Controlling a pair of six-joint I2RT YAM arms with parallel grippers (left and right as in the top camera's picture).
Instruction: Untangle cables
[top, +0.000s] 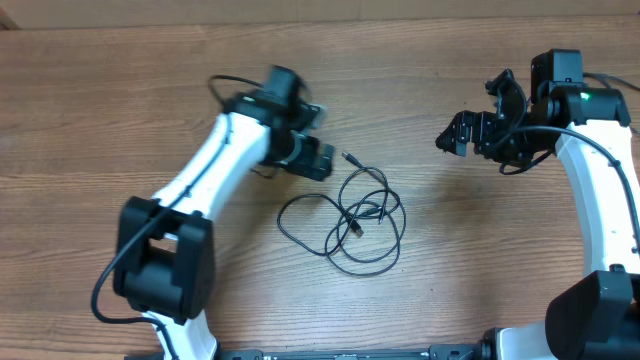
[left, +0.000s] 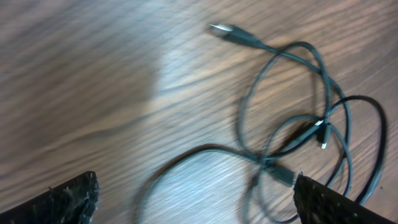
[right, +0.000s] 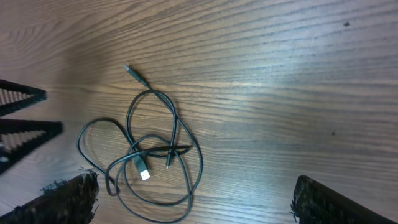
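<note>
Two pairs of black fingertips sit closest to the lenses in the wrist views. The left gripper shows its tips at the lower corners, spread wide with nothing between them. The right gripper is spread just as wide and is also empty.

Beyond the left tips, toward 2 o'clock, the cables lie on the wooden table. They are thin black strands thrown into several loose loops that cross one another near the middle, not pulled into a tight knot. One silver-tipped plug sticks out of the bundle at 11 o'clock on a short, nearly straight tail.

In the right wrist view the same loops sit toward 11 o'clock of the gap between the fingers, with a pale plug end lying inside them.

From overhead, the cables rest near the table's middle, at 5 o'clock from the left gripper and 8 o'clock from the right gripper. They touch neither: the left gripper is near, the right one well apart.
</note>
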